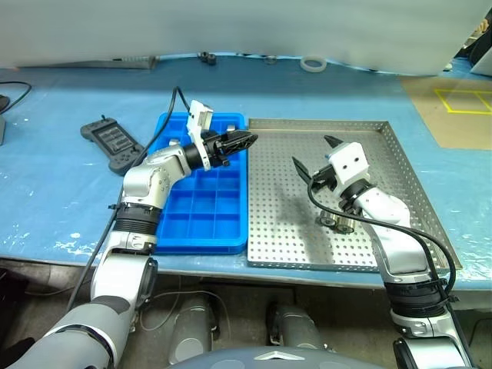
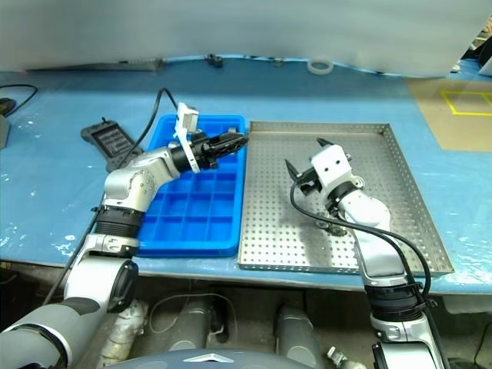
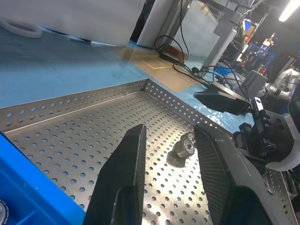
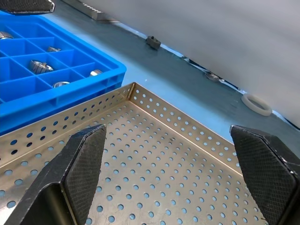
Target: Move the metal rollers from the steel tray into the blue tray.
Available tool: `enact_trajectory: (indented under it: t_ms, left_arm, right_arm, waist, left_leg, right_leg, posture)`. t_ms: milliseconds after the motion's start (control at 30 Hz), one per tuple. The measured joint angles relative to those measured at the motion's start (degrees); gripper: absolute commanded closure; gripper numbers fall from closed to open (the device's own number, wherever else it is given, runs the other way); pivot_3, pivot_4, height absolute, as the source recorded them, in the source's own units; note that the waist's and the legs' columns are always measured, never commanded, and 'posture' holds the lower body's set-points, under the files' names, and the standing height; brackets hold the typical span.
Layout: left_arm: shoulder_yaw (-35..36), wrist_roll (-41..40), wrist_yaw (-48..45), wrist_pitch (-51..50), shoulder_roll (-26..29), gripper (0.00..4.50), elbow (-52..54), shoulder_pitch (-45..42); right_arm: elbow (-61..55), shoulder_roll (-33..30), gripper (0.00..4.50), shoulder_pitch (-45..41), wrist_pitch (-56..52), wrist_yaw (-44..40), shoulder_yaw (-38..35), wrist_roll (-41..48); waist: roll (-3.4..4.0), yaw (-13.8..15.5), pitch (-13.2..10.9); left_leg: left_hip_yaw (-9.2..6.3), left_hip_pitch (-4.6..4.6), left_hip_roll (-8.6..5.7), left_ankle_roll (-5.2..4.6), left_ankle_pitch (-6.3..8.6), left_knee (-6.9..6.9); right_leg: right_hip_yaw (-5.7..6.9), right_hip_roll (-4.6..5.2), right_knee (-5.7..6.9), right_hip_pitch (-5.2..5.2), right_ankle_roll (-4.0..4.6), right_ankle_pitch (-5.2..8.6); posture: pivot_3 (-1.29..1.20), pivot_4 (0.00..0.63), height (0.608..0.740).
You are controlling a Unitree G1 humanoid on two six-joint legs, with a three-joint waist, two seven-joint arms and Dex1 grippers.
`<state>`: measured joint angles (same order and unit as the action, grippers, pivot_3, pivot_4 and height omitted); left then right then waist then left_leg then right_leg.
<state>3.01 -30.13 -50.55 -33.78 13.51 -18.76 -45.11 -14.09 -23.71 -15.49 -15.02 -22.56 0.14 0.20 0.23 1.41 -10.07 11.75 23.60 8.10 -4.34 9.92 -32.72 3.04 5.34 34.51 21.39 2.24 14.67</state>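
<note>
Both grippers hover with nothing between their fingers: the left gripper (image 1: 247, 141) hangs over the blue tray's edge beside the steel tray, fingers parted only a little, and the right gripper (image 1: 315, 157) stands spread wide above the steel tray (image 1: 400, 154).

Largest thing here, the steel tray is perforated and low-rimmed, lying just beside the blue tray (image 1: 200, 223), whose far compartments already hold several rollers (image 4: 41, 65). One of the metal rollers (image 3: 184, 146) lies on the steel tray ahead of the left fingers, and more sit near the right forearm (image 1: 336, 223).

They look hard, dense for their size, smooth and prone to roll or slip. I judge a pinch across the curved sides, fingers low, to be the surest hold.

A dark controller (image 1: 114, 143) lies well apart beside the blue tray, and a white tape ring (image 1: 313, 63) at the table's far edge. Neither blocks anything; the rim between trays and the right arm's own cable are the likelier snags.
</note>
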Motion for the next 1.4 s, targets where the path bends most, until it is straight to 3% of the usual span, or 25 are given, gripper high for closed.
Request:
enact_trajectory:
  t_ms: [1400]
  left_arm:
    - [0.0, 0.0, 0.8, -0.2, 1.0, 2.84, 0.6, 0.8]
  right_arm:
    - [1.0, 1.0, 0.01, -1.3, 0.8, 0.3, 0.6, -0.2]
  waist:
    - [0.00, -0.4, 0.0]
  left_leg:
    - [0.00, 0.00, 0.00, 0.00, 0.00, 0.01]
  right_leg:
    - [0.00, 0.00, 0.00, 0.01, 0.00, 0.00]
  posture:
    - [-0.16, 0.150, 0.740]
